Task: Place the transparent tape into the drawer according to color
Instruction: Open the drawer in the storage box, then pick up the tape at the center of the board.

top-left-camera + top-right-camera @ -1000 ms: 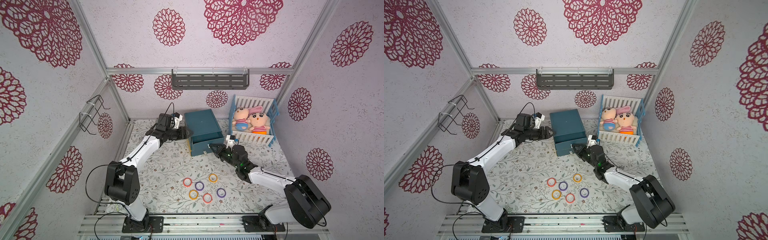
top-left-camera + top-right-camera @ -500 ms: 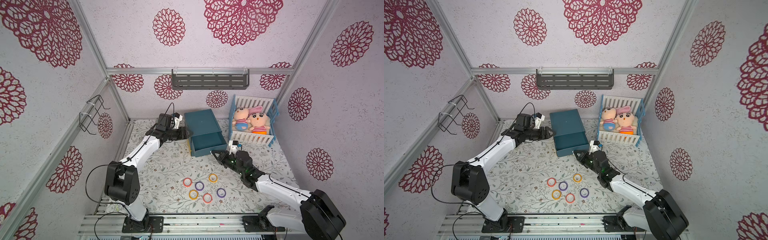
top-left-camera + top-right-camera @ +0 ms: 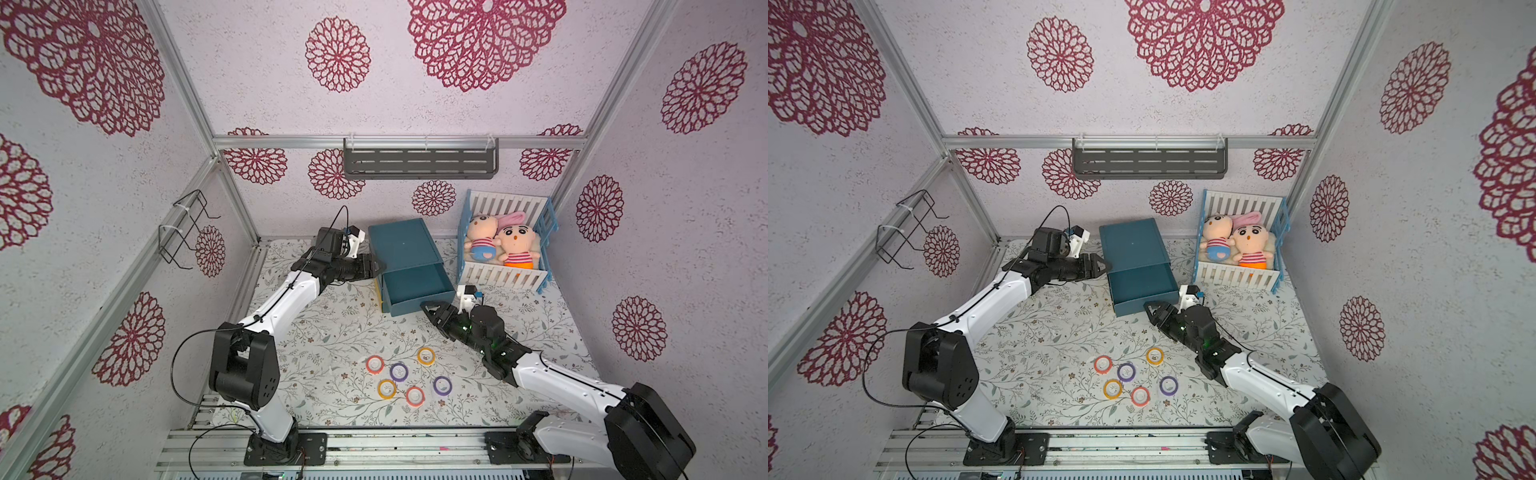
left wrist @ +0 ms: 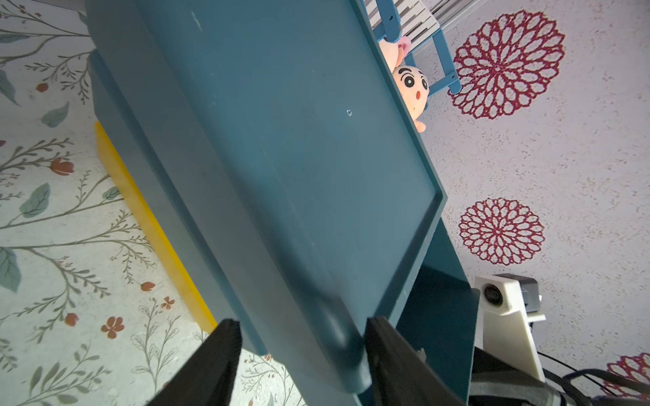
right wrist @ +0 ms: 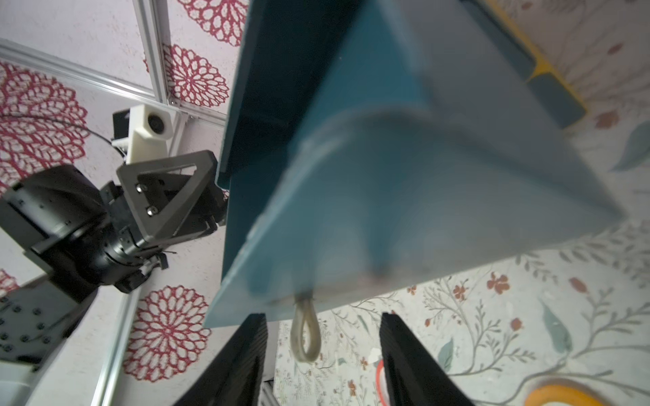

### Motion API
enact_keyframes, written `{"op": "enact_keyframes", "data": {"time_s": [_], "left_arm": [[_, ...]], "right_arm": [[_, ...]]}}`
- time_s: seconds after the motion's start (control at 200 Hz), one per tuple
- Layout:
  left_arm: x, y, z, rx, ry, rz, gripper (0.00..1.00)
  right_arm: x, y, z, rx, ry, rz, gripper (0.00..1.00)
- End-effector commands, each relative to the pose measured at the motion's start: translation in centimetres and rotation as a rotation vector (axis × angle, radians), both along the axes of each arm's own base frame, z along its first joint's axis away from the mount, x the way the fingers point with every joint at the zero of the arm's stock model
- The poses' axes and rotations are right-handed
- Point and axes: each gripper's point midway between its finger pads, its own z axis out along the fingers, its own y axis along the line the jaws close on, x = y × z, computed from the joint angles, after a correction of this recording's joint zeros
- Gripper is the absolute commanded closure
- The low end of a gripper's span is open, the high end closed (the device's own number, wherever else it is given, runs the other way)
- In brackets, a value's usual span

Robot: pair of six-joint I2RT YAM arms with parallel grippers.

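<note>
My right gripper [image 5: 322, 316] gapes empty around the pull loop [image 5: 305, 337]; left gripper [image 4: 304, 321] is open at the cabinet [image 4: 281, 140]. Tape rings [image 3: 398, 371] look light, stiff, slick: I'd pinch one wall.

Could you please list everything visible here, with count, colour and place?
tape rings: six; two red-orange, two purple, two yellow-orange; clustered at table front
cabinet: one, teal, table back; its drawer open
cord loop: one, pale, drawer front
crib: one, white-blue, beside cabinet
plush dolls: two, in crib
shelf: one, grey, back wall
wire rack: one, black, side wall
left gripper: open, at cabinet's left side
right gripper: open, at the cord loop
</note>
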Motion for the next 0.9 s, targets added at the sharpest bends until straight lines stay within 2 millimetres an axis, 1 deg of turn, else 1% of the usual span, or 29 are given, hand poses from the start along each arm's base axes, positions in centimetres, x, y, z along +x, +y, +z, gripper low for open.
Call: {"op": "enact_keyframes", "data": {"time_s": [0.0,0.175,0.3,0.36,0.39,0.495,0.626,0.801,0.896], "left_arm": [[0.1,-0.3,1.2,0.004,-0.037,-0.009,0.36],[0.0,-0.3,1.6,-0.004,-0.046,-0.012,0.33],[-0.1,-0.3,2.2,-0.011,-0.060,-0.011,0.30],[-0.3,-0.3,2.6,-0.017,-0.068,-0.012,0.29],[-0.3,-0.3,2.8,-0.019,-0.072,-0.012,0.28],[-0.5,-0.2,3.6,-0.028,-0.090,-0.010,0.25],[-0.9,0.0,4.2,-0.034,-0.103,-0.005,0.21],[-1.8,0.3,5.2,-0.041,-0.124,0.000,0.12],[-2.4,0.7,5.7,-0.037,-0.136,0.011,0.04]], "right_arm": [[-0.5,-0.5,2.0,-0.009,-0.068,-0.003,0.34],[-1.9,-1.5,2.5,-0.087,-0.097,0.017,0.22],[-3.3,-2.0,2.3,-0.192,-0.108,0.072,0.12],[-3.8,-2.4,1.6,-0.269,-0.100,0.099,0.06],[-4.2,-2.7,0.9,-0.318,-0.087,0.116,0.01],[-5.2,-4.0,-1.1,-0.463,-0.057,0.148,0.01],[-6.2,-5.3,-3.2,-0.594,-0.013,0.178,0.01],[-7.0,-6.0,-6.5,-0.738,0.062,0.210,0.01],[-7.3,-5.8,-8.1,-0.803,0.094,0.223,0.01]]}}
